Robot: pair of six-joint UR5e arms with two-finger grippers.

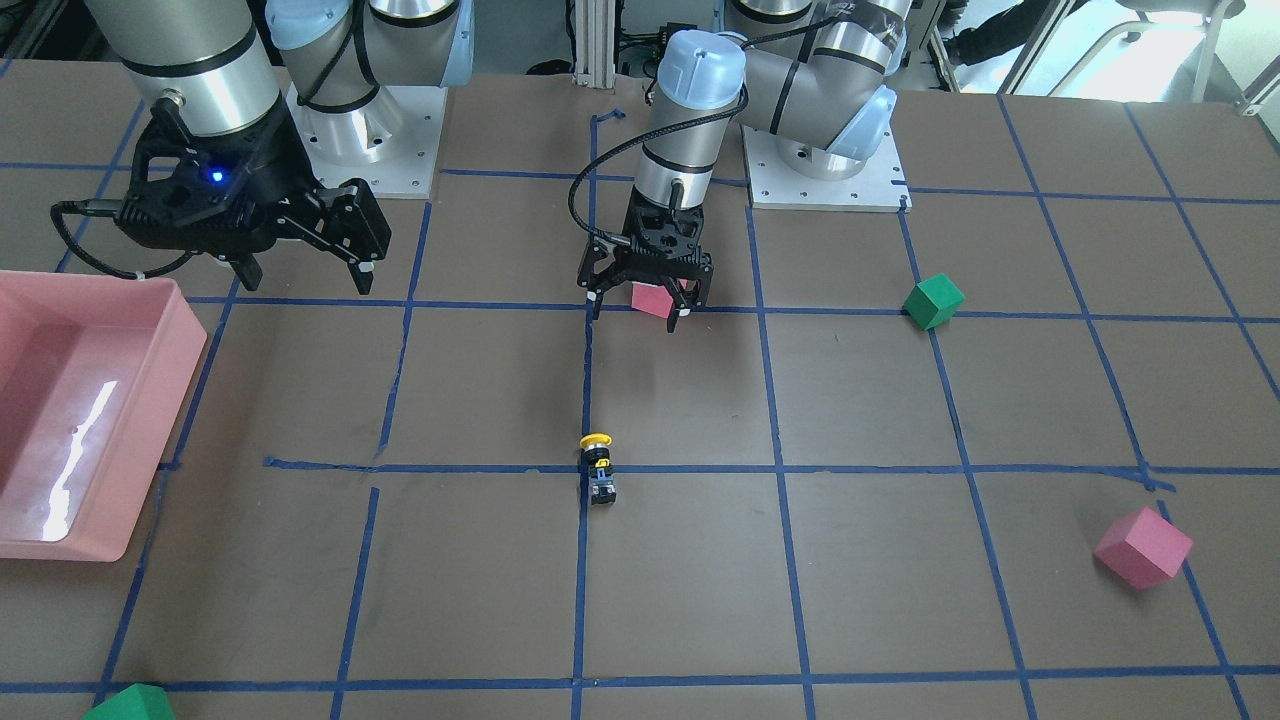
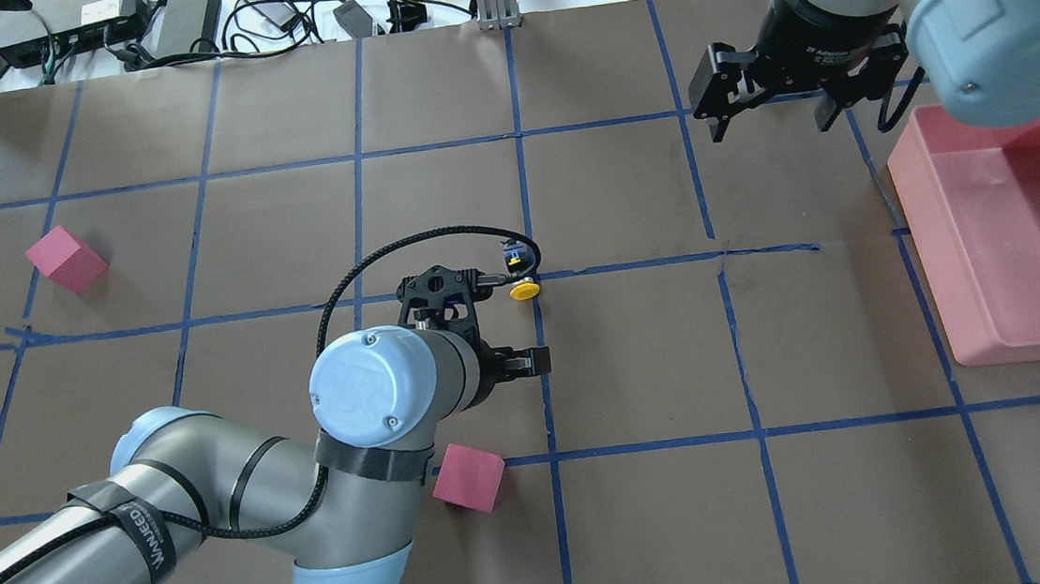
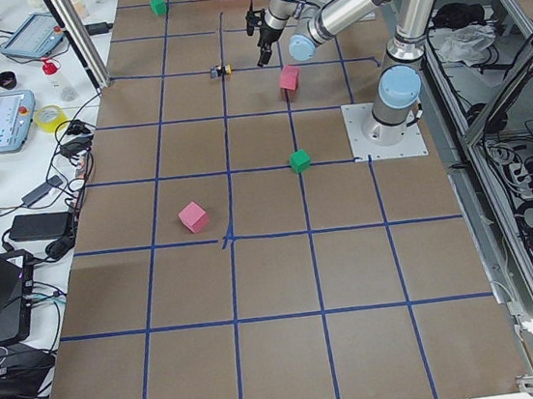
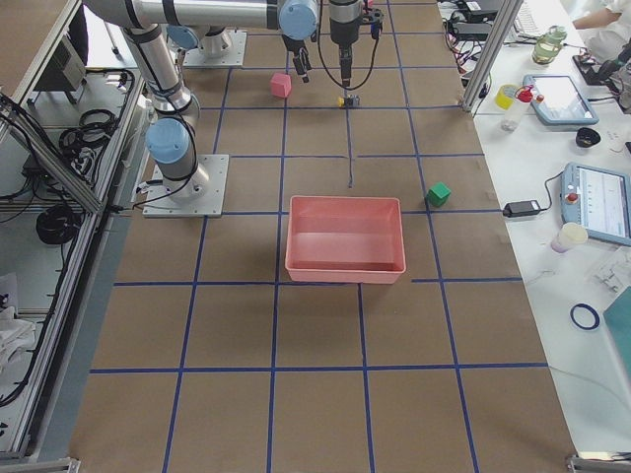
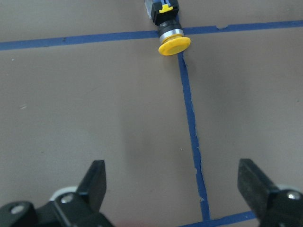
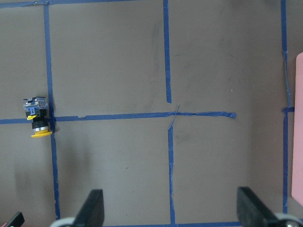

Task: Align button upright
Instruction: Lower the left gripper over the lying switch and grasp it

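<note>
The button (image 1: 598, 468) lies on its side on the brown table where two blue tape lines cross. Its yellow cap points toward the robot and its black-grey base points away. It also shows in the overhead view (image 2: 521, 273), the left wrist view (image 5: 168, 28) and the right wrist view (image 6: 37, 120). My left gripper (image 2: 504, 323) is open and empty, hanging a short way on the robot's side of the button (image 5: 173, 189). My right gripper (image 2: 770, 117) is open and empty, far off beside the pink tray (image 2: 925, 238).
A pink cube (image 1: 655, 298) sits just behind the left gripper. Another pink cube (image 1: 1143, 547) and a green cube (image 1: 933, 301) lie on the left arm's side. A green cube (image 1: 130, 705) lies by the tray (image 1: 160, 440) at the table edge.
</note>
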